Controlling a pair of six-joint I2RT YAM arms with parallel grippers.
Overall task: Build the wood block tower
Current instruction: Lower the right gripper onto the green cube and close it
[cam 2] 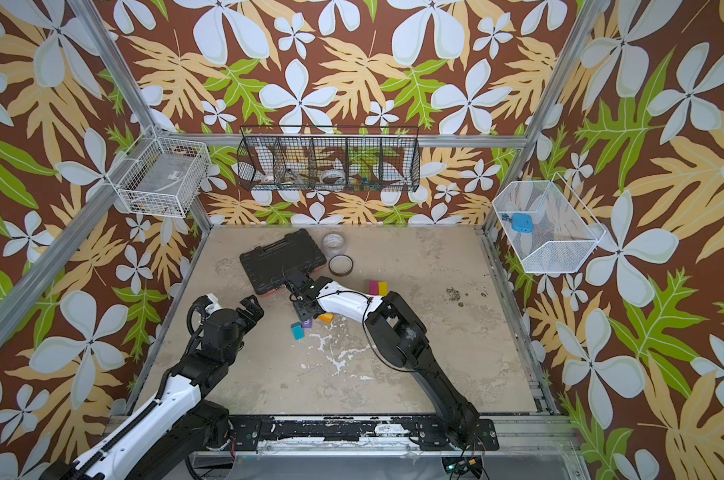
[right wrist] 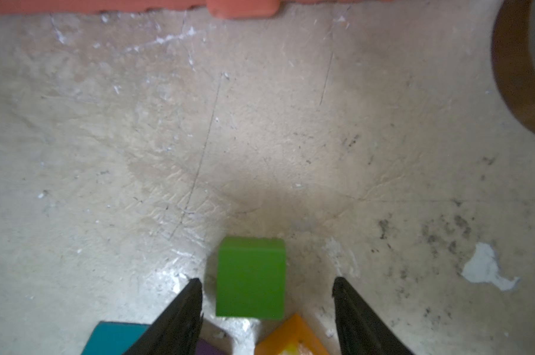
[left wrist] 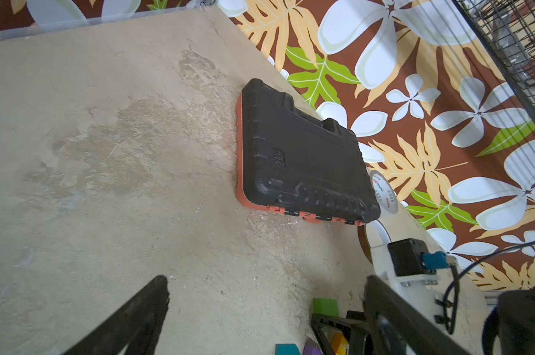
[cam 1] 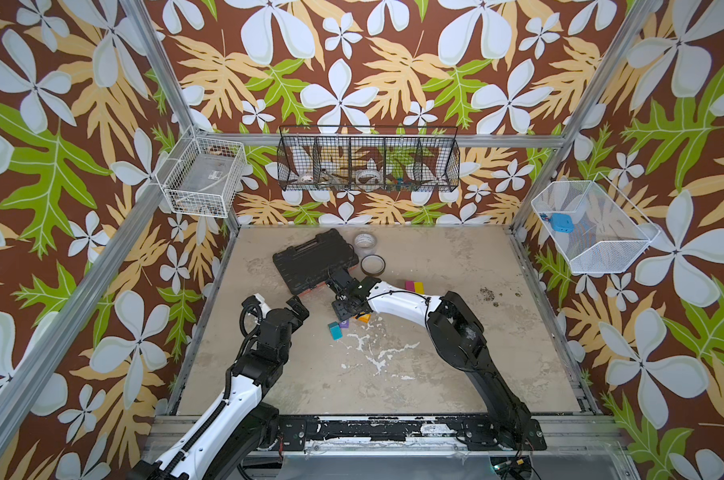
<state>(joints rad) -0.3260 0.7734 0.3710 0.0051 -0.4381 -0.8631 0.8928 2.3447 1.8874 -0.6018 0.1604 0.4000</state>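
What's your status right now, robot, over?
Left gripper open, empty, hovering. Right gripper open, straddling green cube, not clamped. Crowding it: teal block, purple block, orange block. Black tool case farther off.

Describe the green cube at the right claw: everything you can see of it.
The green cube is a plain block, matte-painted, with crisp edges. No marking shows on the faces in view. It sits flat and upright on the beige table, between the open fingers of the right claw. There is a gap on each side, so it is not gripped. An orange block lies by one corner; whether they touch is unclear.
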